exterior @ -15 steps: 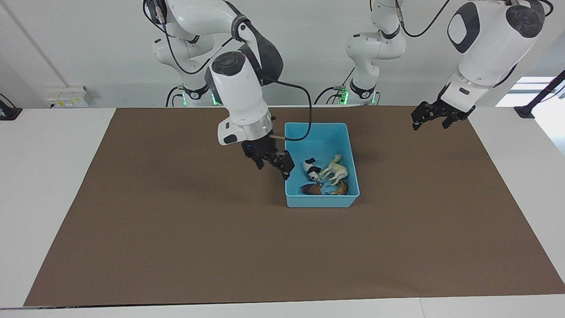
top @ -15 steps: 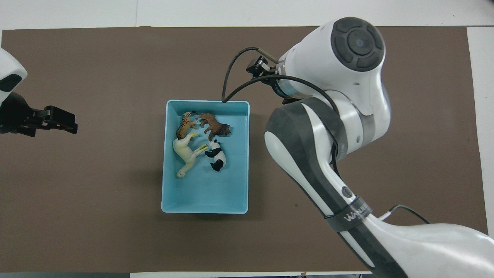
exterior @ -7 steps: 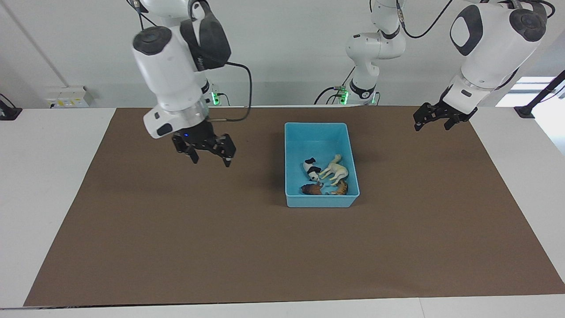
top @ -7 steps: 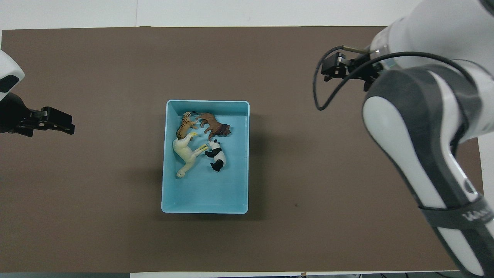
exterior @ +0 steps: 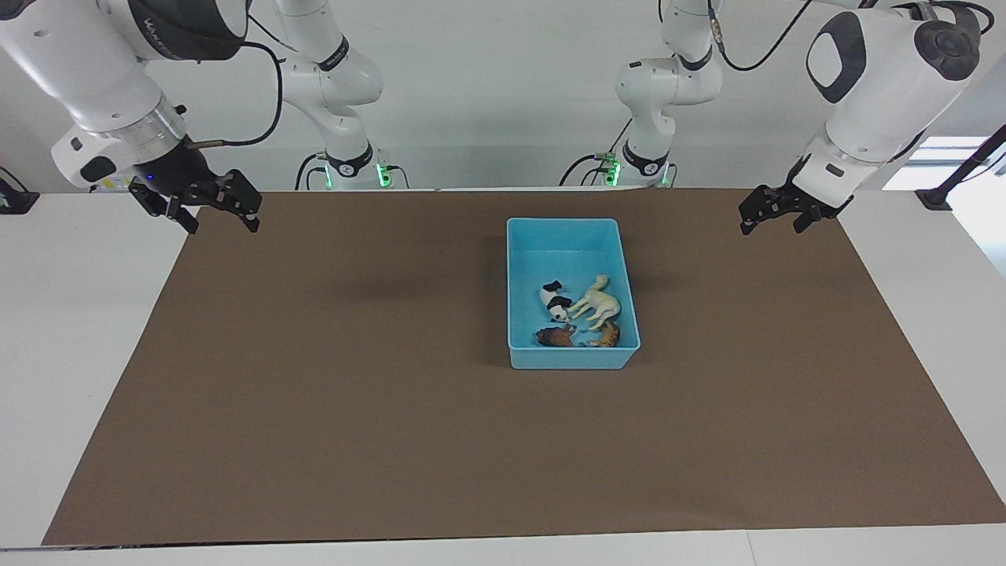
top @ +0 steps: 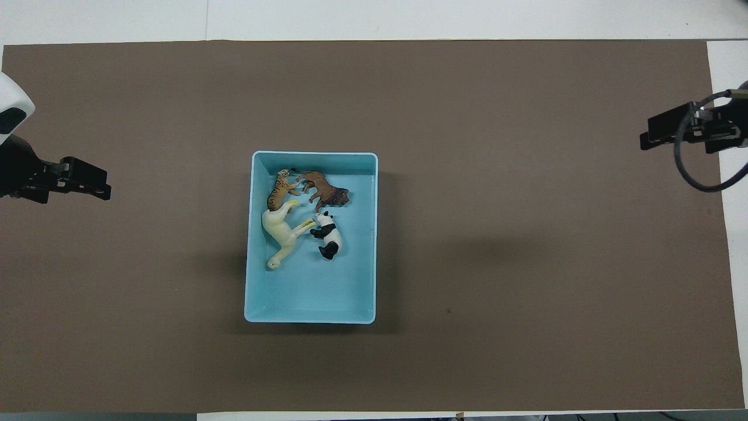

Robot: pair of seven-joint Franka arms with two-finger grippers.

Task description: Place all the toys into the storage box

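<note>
The storage box (exterior: 569,236), a rectangular light-blue plastic bin with low smooth walls, holds the four moulded toys: tiger (top: 279,188), lion (top: 325,192), cream horse (top: 280,234) and panda (top: 328,235). It sits on the brown mat (exterior: 314,393) between the left gripper (exterior: 772,217) and right gripper (exterior: 214,214), well apart from both. Both grippers hang over the mat's ends with fingers spread, empty.

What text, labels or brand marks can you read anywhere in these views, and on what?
"WANUE...": white letters, only partly legible, on the dark band of the right arm's upper link in the facing view.
Wall socket plate by the right arm's end of the table: its marks are too small to read.
Storage box, toys, brown mat: no text.
</note>
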